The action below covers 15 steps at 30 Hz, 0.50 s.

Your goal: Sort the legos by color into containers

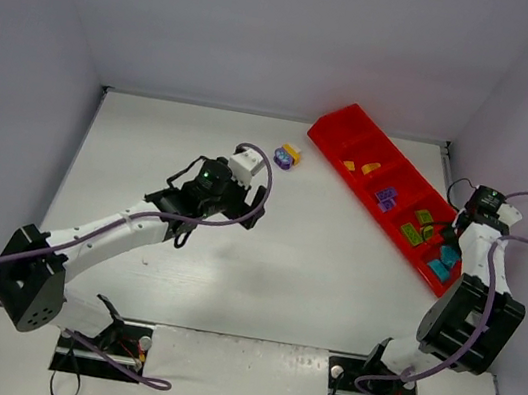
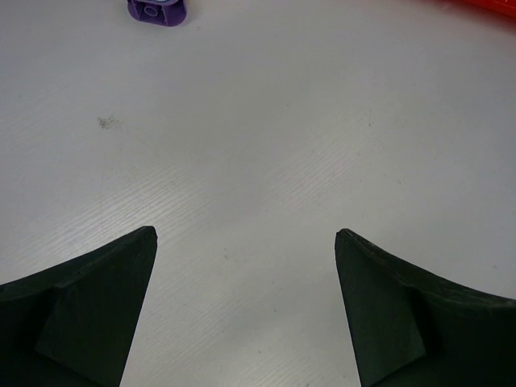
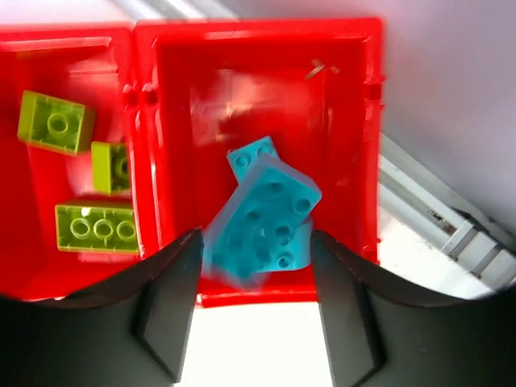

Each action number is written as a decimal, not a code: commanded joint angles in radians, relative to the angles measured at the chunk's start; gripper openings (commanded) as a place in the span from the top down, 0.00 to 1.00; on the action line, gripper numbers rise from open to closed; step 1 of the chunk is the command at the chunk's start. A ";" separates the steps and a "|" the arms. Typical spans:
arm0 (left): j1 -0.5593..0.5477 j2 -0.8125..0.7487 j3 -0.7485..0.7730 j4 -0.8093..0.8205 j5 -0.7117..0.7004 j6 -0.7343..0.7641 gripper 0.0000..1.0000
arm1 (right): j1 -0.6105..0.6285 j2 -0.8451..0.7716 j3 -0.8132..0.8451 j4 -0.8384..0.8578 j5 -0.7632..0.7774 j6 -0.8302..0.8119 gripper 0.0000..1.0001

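Note:
The red tray (image 1: 326, 139) lies at the back right, with orange-yellow (image 1: 363, 165), purple (image 1: 385, 196), lime green (image 1: 419, 227) and cyan (image 1: 447, 257) legos in separate compartments. My right gripper (image 3: 256, 242) is open above the end compartment (image 3: 347, 121). A blurred cyan lego (image 3: 266, 218) is between its fingers, over another cyan one (image 3: 246, 157). Lime green legos (image 3: 95, 228) lie in the neighbouring compartment. A purple lego (image 1: 281, 160) and an orange-yellow lego (image 1: 293, 152) sit together on the table. My left gripper (image 2: 246, 234) is open and empty, short of the purple lego (image 2: 158, 11).
The white table is boxed in by grey walls on the left, back and right. The tray's end lies close to the right wall, with a metal rail (image 3: 451, 222) beside it. Purple cables loop around both arms.

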 commanded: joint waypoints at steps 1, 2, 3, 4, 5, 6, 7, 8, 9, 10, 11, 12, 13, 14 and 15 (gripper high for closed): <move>0.018 0.000 0.062 -0.011 -0.017 -0.021 0.15 | -0.012 0.000 0.056 0.036 0.046 0.013 0.39; 0.021 0.009 0.071 -0.011 -0.017 -0.021 0.15 | -0.012 0.000 0.056 0.036 0.023 0.013 0.36; 0.026 0.015 0.075 -0.013 -0.020 -0.025 0.15 | -0.010 -0.009 0.059 0.036 0.007 0.008 0.34; 0.028 0.020 0.080 -0.013 -0.025 -0.027 0.15 | -0.010 -0.015 0.058 0.037 -0.003 0.008 0.29; 0.029 0.035 0.097 -0.013 -0.024 -0.030 0.15 | -0.009 -0.024 0.059 0.040 -0.014 0.007 0.27; 0.032 0.046 0.106 -0.011 -0.019 -0.030 0.15 | -0.007 -0.041 0.058 0.040 -0.043 0.005 0.26; 0.034 0.056 0.117 -0.008 -0.017 -0.026 0.15 | 0.001 -0.050 0.061 0.040 -0.062 0.001 0.24; 0.034 0.084 0.129 -0.006 -0.017 -0.019 0.15 | 0.008 -0.063 0.063 0.040 -0.080 0.001 0.24; 0.034 0.101 0.158 -0.005 -0.019 0.005 0.15 | 0.020 -0.092 0.063 0.045 -0.123 -0.001 0.24; 0.035 0.118 0.177 -0.002 -0.017 0.019 0.15 | 0.053 -0.109 0.064 0.048 -0.149 -0.012 0.24; 0.038 0.157 0.195 0.000 -0.020 0.030 0.15 | 0.070 -0.136 0.067 0.048 -0.167 -0.015 0.24; 0.043 0.179 0.239 0.003 -0.017 0.048 0.15 | 0.088 -0.152 0.069 0.056 -0.189 -0.022 0.24; 0.047 0.200 0.265 0.004 -0.013 0.059 0.15 | 0.103 -0.167 0.067 0.060 -0.260 -0.036 0.23; 0.060 0.254 0.292 0.004 -0.004 0.071 0.15 | 0.131 -0.179 0.067 0.065 -0.301 -0.054 0.23; 0.066 0.283 0.321 0.003 0.007 0.092 0.15 | 0.139 -0.204 0.067 0.065 -0.336 -0.059 0.23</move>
